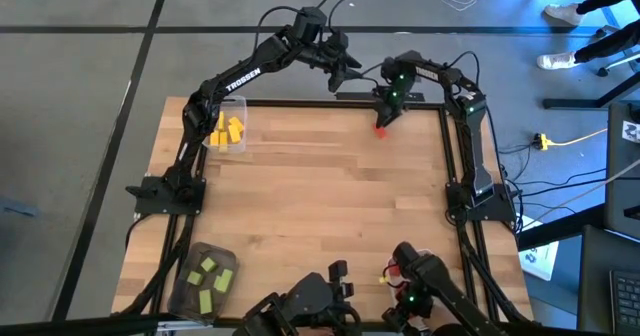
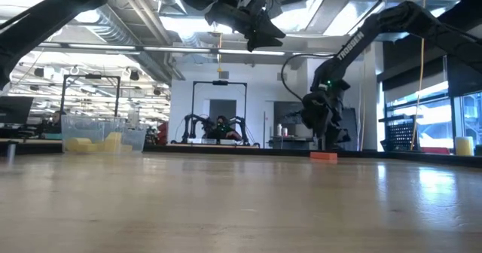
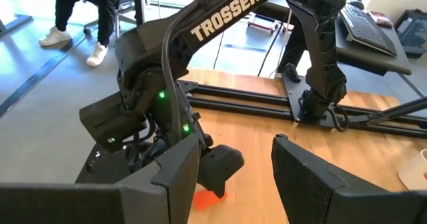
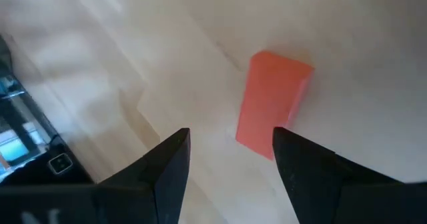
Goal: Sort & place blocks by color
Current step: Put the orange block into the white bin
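Note:
One red block lies flat on the wooden table near its far edge; it also shows in the right wrist view and the low view. My right gripper hovers just over it, tilted downward and open. The block is just ahead of the fingertips, nearer one finger than the other. My left gripper is held high above the table's far edge and is open, with nothing between its fingers. It looks down on the right gripper and the red block.
A clear tray holding yellow blocks stands at the far left. A dark tray with green blocks sits at the near left. More arms and red pieces crowd the near edge. Black rails frame the table's right side.

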`<move>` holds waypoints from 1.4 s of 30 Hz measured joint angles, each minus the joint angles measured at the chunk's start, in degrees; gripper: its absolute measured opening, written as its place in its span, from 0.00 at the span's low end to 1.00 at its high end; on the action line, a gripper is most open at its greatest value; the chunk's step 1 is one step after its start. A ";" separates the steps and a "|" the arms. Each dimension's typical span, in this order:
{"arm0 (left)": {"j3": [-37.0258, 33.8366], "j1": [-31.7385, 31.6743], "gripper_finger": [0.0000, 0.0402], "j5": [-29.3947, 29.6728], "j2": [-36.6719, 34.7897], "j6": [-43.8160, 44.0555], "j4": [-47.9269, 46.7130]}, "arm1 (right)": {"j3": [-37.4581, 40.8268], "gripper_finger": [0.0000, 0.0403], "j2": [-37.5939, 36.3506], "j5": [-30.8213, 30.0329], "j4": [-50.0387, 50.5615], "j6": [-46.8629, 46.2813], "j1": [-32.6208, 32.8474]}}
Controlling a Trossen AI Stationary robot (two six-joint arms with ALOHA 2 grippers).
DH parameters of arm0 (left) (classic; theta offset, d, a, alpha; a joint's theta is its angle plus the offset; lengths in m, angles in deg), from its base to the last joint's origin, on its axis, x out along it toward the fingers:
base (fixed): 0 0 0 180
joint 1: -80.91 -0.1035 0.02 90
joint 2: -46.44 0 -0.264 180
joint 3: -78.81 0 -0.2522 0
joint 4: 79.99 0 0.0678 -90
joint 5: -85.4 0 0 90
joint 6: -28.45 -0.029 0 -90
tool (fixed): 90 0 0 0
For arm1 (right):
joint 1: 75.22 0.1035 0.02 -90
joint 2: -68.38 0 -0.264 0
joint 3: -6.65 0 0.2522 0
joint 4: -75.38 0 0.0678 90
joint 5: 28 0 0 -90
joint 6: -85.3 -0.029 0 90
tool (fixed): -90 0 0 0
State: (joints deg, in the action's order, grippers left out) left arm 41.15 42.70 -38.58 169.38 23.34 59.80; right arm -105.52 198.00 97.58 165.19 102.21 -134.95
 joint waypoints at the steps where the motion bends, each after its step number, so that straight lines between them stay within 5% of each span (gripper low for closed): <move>1: 0.00 0.00 0.44 0.00 0.00 0.00 -0.09 | -0.58 0.53 0.00 -0.53 0.33 -0.08 0.00; 10: 0.02 -0.38 0.44 0.77 -0.98 -8.14 -7.30 | -8.08 0.53 -3.14 -18.21 3.63 -4.82 -0.48; 22: 0.04 -1.00 0.44 6.63 -4.64 -32.77 -25.12 | -10.45 0.53 -21.82 -19.47 4.04 -4.83 -2.71; 29: -0.04 2.67 0.44 10.49 -0.84 -41.64 -18.03 | -10.47 0.53 -33.68 -19.47 1.02 -7.53 -2.67; 42: -0.04 9.24 0.44 15.43 8.76 -43.50 -0.41 | -10.47 0.53 -47.98 -19.47 0.47 -10.90 -2.69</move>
State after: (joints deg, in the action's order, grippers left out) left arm 41.10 51.94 -23.15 178.14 -20.15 59.39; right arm -115.99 150.02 78.10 165.67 91.31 -137.63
